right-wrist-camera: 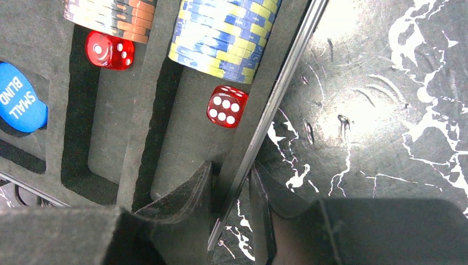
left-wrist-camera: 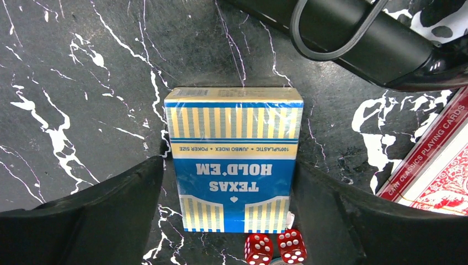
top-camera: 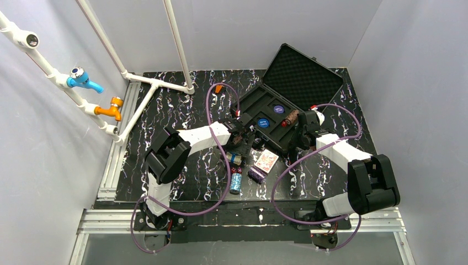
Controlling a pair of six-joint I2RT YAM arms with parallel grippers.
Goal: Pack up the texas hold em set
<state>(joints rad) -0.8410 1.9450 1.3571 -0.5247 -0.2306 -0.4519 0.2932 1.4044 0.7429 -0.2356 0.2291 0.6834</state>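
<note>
**Blue deck bracketed, case held at its rim**

The left hand hangs over the blue deck, which lies flat on the bench just in front of the case. Its black fingers stand at about the deck's width, one along each long side. The right one looks to touch the wrapper, but I cannot tell whether the pair actually pinch. Taking the deck by its long sides suits the shape: it is a rigid little box, slick under shiny film, and would likely slip from a corner grip. Two red dice sit right at the deck's near end, and a red deck lies near it, to the right.

The right hand is narrow and straddles the case's thin metal rim, with one finger on the grey foam inside and the other outside over the bench. I judge it is clamped there so the light case cannot slide while pieces go in.

The case stands open, with its lid of egg-crate foam tilted back. The foam tray is cut into troughs. Ribbed orange-grey chips and blue-yellow chips lie on their sides in two of them. Translucent trough dice sit just beside the stack ends, and a round blue button is nearby. More chip rolls wait on the marbled bench.
</note>
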